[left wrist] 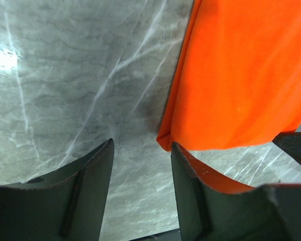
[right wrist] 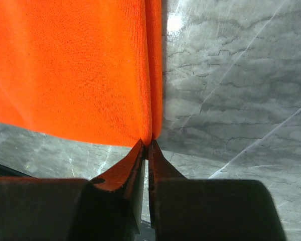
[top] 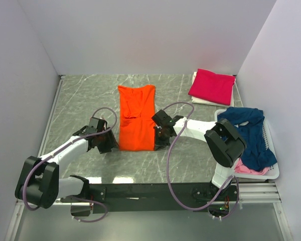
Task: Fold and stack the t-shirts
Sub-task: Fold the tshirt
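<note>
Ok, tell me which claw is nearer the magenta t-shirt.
Right. The right claw, pinching the right edge of the orange t-shirt, is front-left of the magenta t-shirt; the left claw lies beyond that shirt's left edge.

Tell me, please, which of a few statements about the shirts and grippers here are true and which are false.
1. The orange t-shirt lies on the table. True.
2. The right gripper stands wide open. False: its jaws are shut on the orange t-shirt's edge.
3. The left gripper is open beside the orange t-shirt's corner. True.
4. The magenta t-shirt is in the basket. False: it lies folded at the table's far right, outside the basket.
5. The navy t-shirt lies in the basket. True.
</note>
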